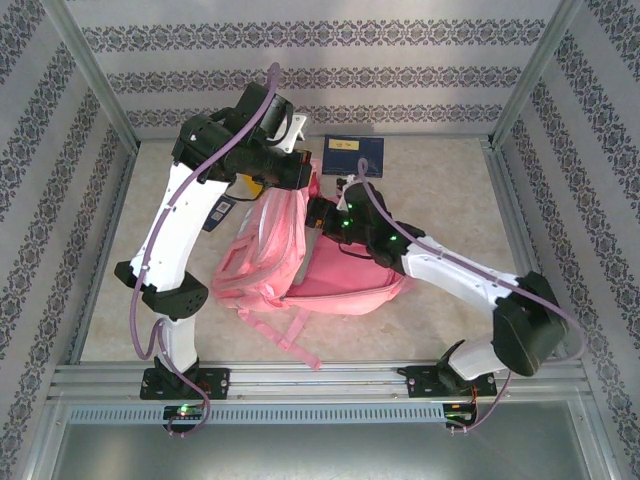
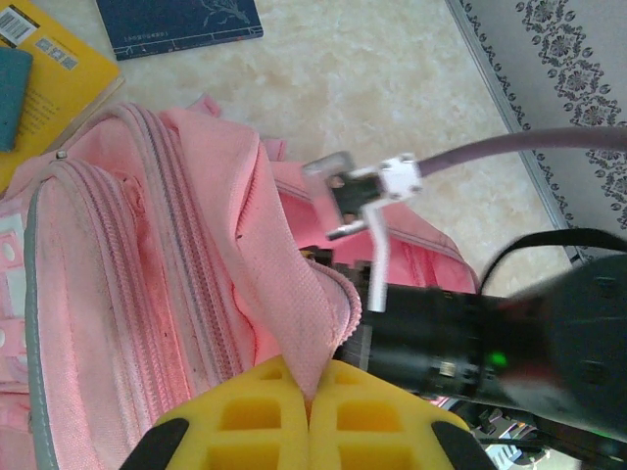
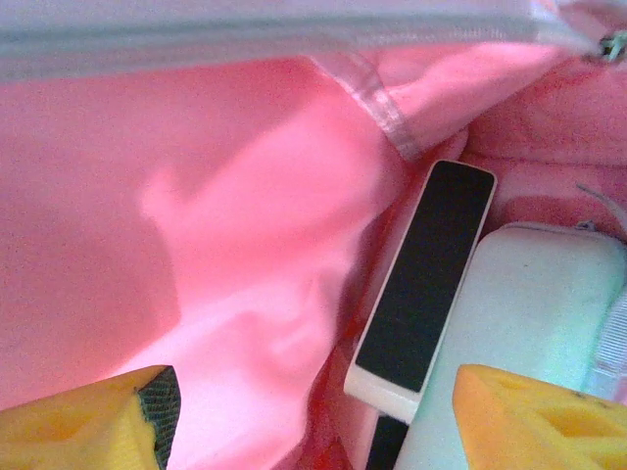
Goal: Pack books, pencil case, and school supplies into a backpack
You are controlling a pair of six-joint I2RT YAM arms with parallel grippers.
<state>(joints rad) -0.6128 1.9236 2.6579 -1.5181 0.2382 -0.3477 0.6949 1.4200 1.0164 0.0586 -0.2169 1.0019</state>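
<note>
On the left, my left gripper [image 2: 309, 399] is shut tight on a thin fold of the backpack [image 2: 147, 255] rim and holds the mouth lifted. The yellow pads meet with only pink cloth between them. This is my first worry: the fold is small and smooth, so if it slides out, the rim can drop on the right arm and close the opening. Beyond that gripper the books lie outside on the table [image 1: 450, 200]. There is a yellow book [image 2: 59, 59] with a teal book [image 2: 8, 83] on it, just beside the backpack, and a navy book [image 1: 352, 153] near the far wall. They are not yet packed, and if the backpack gets dragged they may be pushed away or covered. In the middle the right gripper [image 3: 309, 397] is deep inside the mouth, its jaws wide apart and, as far as I can see, gripping nothing. The bar [image 3: 423, 289] lies on the pink lining with its near end between the two pads but touching neither. The case [image 3: 519, 323] lies just beside it on the right, and both are inside the backpack. The danger here, I think, is the way out. In the wrist view the right pad sits in front of the case and close to the bar, so a crooked retreat may hook one of them, or the loose lining, and pull it out again. The cable [image 1: 372, 205] of the right arm loops just above the mouth and may catch on the rim too.
</note>
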